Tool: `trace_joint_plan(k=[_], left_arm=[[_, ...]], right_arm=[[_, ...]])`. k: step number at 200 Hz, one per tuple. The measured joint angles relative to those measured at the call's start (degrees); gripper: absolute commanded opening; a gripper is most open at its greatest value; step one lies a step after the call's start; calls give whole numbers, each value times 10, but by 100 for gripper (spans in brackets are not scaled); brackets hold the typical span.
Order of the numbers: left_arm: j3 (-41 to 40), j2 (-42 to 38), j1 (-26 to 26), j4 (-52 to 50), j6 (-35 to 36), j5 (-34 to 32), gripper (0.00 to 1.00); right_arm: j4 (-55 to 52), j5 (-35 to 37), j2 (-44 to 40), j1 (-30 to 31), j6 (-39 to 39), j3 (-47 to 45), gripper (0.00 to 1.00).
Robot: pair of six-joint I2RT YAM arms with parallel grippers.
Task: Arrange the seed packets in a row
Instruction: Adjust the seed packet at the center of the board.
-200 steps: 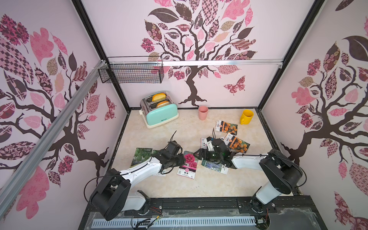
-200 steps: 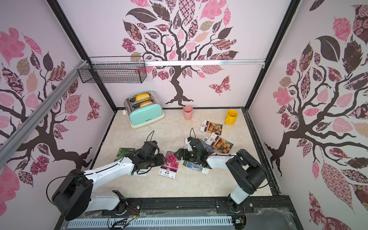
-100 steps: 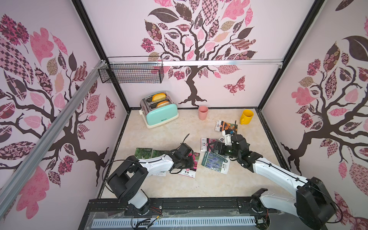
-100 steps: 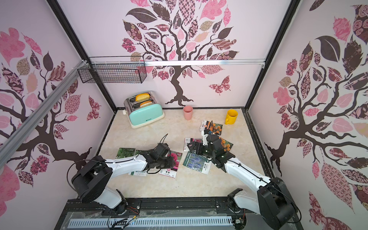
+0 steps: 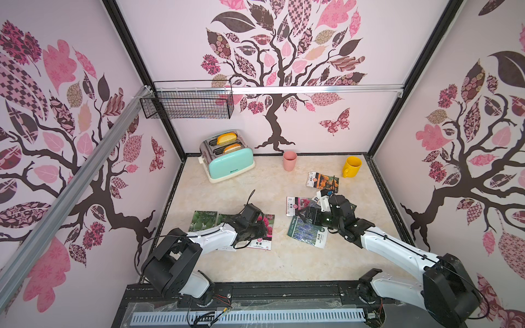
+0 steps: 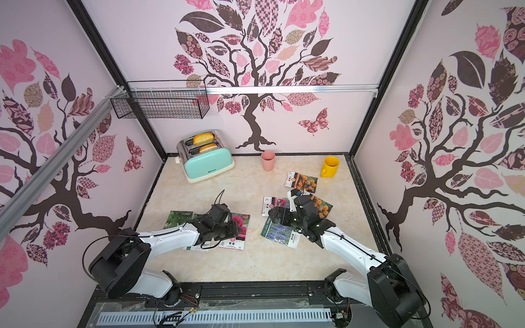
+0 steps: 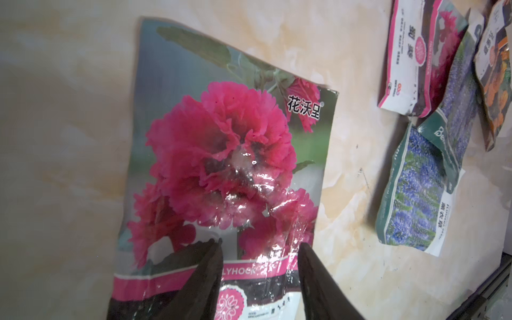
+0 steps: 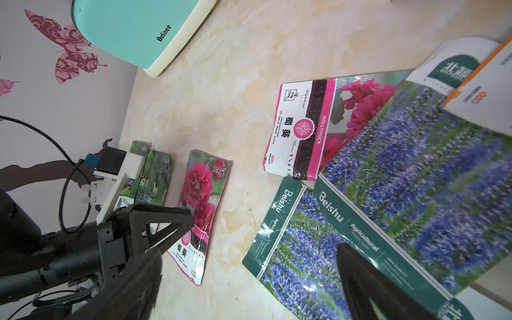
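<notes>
Seed packets lie flat on the marble table (image 5: 255, 184). Two green gourd packets (image 5: 203, 220) sit side by side at the left. Beside them lies a pink hollyhock packet (image 5: 265, 231) (image 7: 221, 155). My left gripper (image 5: 255, 230) (image 7: 260, 243) presses on its label end, sliding it left, fingers (image 7: 205, 271) apart, gripping nothing. To the right overlap a second pink packet (image 5: 295, 206) (image 8: 302, 127) and two lavender packets (image 5: 305, 234) (image 8: 401, 166). My right gripper (image 5: 306, 215) (image 8: 266, 232) stands open above them. An orange marigold packet (image 6: 301, 181) lies further back, another (image 6: 322, 204) beside my right wrist.
A mint toaster (image 5: 228, 162) with bread stands at the back left. A pink cup (image 5: 289, 160) and a yellow mug (image 5: 351, 167) stand along the back wall. A wire basket (image 5: 187, 103) hangs on the wall above.
My right gripper has risen and moved right, towards the marigold packets. The left gripper has come down onto the pink packet. That packet has slid left, towards the green ones.
</notes>
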Motion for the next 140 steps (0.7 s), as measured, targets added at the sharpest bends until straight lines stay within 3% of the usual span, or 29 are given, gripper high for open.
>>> trace_joint_plan(k=[140], left_arm=[[-27,-48,18,-35,-11,-28,48]], right_arm=[[0,-4,0,0,1,-2,100]])
